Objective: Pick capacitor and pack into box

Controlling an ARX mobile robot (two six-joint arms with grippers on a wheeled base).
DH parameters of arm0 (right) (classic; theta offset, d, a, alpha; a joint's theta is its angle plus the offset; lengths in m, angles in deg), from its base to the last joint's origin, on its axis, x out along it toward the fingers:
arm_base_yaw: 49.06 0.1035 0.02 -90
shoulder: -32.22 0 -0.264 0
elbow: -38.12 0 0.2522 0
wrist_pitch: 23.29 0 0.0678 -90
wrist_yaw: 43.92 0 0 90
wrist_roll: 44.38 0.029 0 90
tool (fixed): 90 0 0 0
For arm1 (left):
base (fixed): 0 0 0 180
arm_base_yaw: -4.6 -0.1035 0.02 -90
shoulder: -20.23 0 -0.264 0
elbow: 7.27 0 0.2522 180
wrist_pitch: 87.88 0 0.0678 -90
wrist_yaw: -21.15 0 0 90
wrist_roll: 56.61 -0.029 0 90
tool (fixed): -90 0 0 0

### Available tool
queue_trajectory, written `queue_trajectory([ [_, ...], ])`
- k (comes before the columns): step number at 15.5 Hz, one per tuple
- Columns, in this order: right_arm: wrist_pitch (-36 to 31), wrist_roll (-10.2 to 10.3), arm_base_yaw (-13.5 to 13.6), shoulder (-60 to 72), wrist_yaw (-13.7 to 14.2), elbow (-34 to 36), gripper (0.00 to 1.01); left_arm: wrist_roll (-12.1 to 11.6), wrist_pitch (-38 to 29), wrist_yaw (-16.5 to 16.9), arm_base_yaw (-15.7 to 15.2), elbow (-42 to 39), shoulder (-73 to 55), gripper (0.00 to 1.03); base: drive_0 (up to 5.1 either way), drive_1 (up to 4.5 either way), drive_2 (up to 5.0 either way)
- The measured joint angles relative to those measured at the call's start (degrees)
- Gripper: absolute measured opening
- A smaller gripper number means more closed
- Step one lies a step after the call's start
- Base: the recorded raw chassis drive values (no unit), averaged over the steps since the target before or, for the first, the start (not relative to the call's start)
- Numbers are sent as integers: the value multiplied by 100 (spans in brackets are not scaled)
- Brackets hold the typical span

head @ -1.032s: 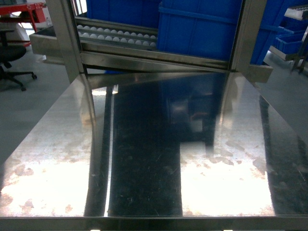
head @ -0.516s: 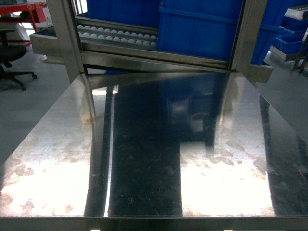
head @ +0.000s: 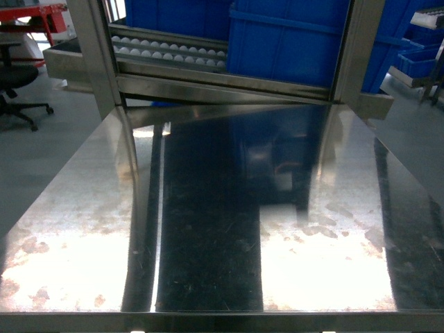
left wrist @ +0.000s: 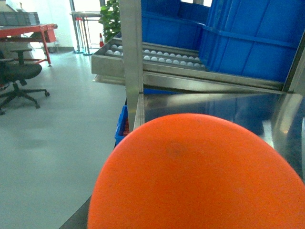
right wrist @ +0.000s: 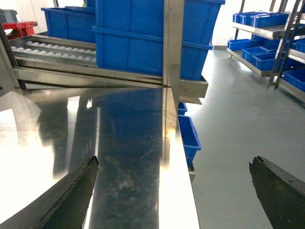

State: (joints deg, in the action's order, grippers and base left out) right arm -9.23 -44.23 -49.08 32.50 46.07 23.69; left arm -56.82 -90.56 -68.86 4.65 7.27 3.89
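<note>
1 shiny metal tabletop (head: 208,229) fills most of the head view. 2 metal posts stand at the top of the frame, 1 at upper left (head: 94,48) & 1 at upper right (head: 357,48). Between them are 2 big blue bins (head: 291,41) and 1 roller track w/ white rollers (head: 166,50), 2 rows. 1 black office chair (head: 17,87) & 1 red rack (head: 41,17) at far left. Left wrist view: 1 orange round thing (left wrist: 200,176) at bottom, 1 green plant (left wrist: 110,19) at top. Right wrist view: 2 dark tool fingers (right wrist: 66,195) at bottom, approx. 5 small blue bins (right wrist: 248,50) on shelves at upper right, 1 more blue bin (right wrist: 188,136) on the floor by the tabletop edge.
</note>
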Motion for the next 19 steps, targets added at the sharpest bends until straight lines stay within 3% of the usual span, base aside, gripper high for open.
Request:
queue_trajectory([
  [6, 0, 0, 0, 0, 0, 0, 98, 2, 662, 0, 0, 0, 647, 43, 0, 0, 0],
  [7, 0, 0, 0, 0, 0, 0, 98, 0, 1381, -4, 0, 2, 1117, 43, 0, 0, 0],
  [8, 2, 2, 0, 0, 2, 0, 98, 2, 1687, -4, 0, 2, 1580, 43, 0, 0, 0],
  [19, 0, 0, 0, 0, 0, 0, 98, 0, 1685, 0, 0, 2, 1587, 43, 0, 0, 0],
])
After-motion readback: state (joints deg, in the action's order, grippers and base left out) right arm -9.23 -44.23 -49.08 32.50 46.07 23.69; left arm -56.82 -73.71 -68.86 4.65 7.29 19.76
